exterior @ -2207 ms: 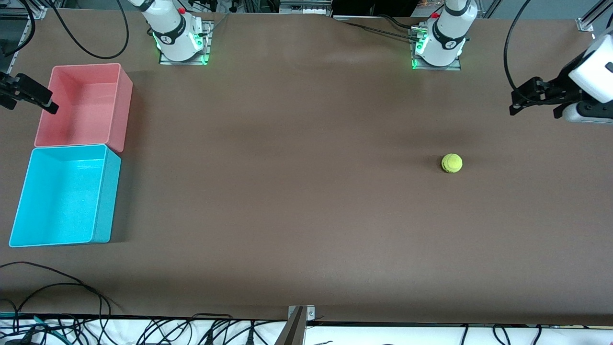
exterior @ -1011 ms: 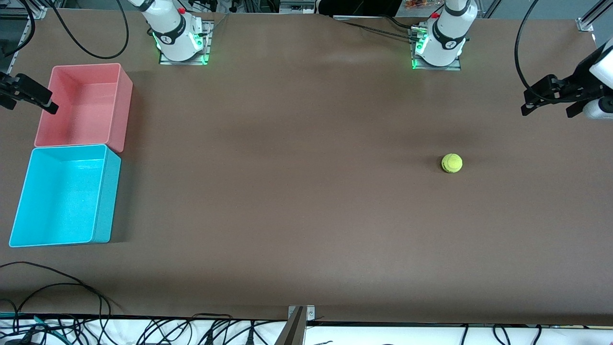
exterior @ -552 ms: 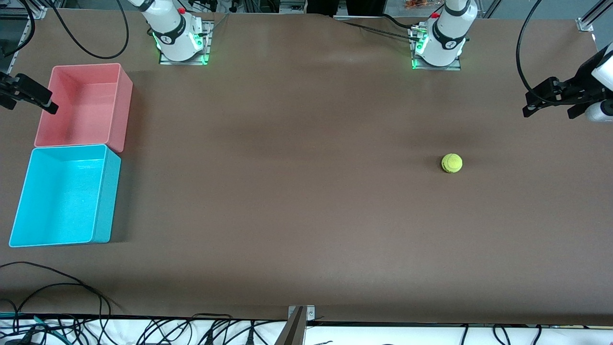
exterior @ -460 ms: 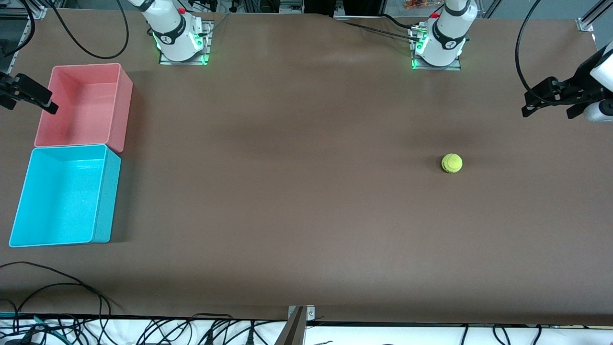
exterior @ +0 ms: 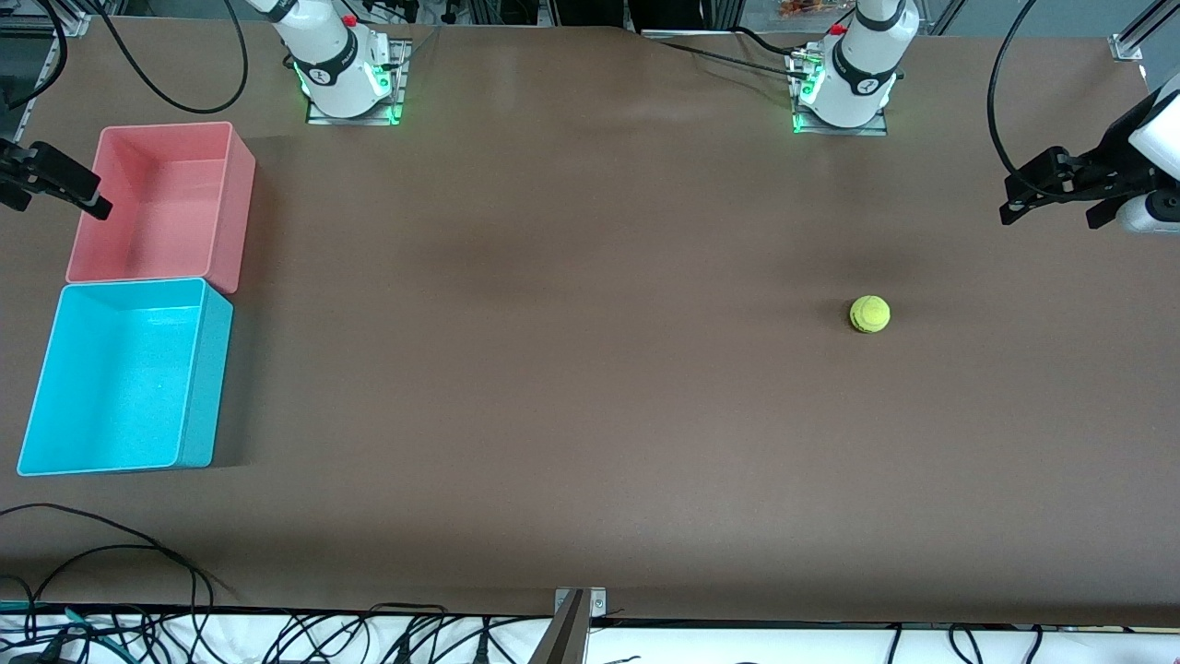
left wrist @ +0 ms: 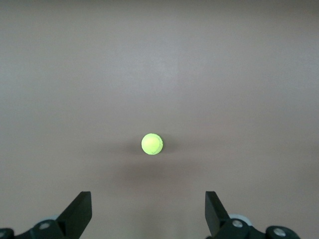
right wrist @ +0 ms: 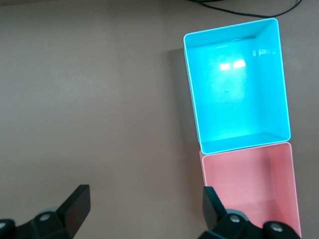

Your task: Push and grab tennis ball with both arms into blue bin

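The tennis ball (exterior: 869, 314) lies alone on the brown table toward the left arm's end; in the left wrist view the ball (left wrist: 152, 144) shows ahead of the open jaws. My left gripper (exterior: 1046, 223) hangs open and empty over the table's left-arm end, well apart from the ball. The blue bin (exterior: 207, 387) stands empty at the right arm's end, nearer the front camera than the pink bin. My right gripper (exterior: 57, 208) hovers open by the pink bin's outer rim. In the right wrist view the blue bin (right wrist: 237, 94) lies past the open right gripper (right wrist: 144, 209).
The pink bin (exterior: 235, 207), also empty, touches the blue bin's rim; the pink bin (right wrist: 249, 184) shows beside one finger (right wrist: 212, 206) in the right wrist view. Black cables (exterior: 111, 544) trail along the table's front edge.
The left gripper drew slightly toward its end of the table, then edged back a little. Ball, bins and right gripper have not moved.
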`<state>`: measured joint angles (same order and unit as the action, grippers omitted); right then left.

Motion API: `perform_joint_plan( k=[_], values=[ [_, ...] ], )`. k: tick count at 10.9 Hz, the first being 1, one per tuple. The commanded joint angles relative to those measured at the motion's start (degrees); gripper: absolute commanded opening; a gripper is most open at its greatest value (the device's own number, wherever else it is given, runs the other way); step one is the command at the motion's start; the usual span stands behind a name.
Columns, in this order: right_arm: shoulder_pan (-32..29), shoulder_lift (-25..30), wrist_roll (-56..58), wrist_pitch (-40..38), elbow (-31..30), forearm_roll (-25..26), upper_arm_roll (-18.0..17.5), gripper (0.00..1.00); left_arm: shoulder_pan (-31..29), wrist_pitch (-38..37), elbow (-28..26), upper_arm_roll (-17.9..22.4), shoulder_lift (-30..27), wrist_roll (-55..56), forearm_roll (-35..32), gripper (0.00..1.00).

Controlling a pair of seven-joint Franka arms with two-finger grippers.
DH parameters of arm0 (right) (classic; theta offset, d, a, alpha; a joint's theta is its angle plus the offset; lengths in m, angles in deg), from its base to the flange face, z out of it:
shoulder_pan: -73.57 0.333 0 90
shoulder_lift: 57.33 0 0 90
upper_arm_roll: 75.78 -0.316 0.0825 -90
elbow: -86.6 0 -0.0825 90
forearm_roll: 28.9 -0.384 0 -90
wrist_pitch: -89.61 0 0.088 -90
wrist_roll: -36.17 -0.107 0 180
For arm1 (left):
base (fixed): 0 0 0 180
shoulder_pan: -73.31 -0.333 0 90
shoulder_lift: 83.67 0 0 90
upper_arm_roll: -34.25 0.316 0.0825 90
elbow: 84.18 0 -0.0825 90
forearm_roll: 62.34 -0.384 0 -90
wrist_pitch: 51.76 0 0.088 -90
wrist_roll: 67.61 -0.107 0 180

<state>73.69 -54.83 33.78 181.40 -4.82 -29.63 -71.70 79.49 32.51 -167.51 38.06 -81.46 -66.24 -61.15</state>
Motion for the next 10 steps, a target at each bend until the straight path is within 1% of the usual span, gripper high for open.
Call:
perform_joint_plan(
  k=[1, 8, 10],
  values=[
    [0.0, 0.1, 0.2, -0.3, 0.6, 0.5, 0.0, 1.0, 0.0, -1.0, 2.2, 0.1, 1.0, -0.5, -0.7, 1.0],
    [0.0, 0.0, 0.2, -0.3, 0.6, 0.5, 0.0, 1.0, 0.3, -1.3, 1.9, 0.0, 1.1, -0.3, -0.7, 1.0],
    [0.1, 0.1, 0.3, -0.3, 0.5, 0.5, 0.0, 1.0, 0.3, -1.3, 2.1, 0.0, 1.9, -0.5, -0.7, 1.0]
  ],
)
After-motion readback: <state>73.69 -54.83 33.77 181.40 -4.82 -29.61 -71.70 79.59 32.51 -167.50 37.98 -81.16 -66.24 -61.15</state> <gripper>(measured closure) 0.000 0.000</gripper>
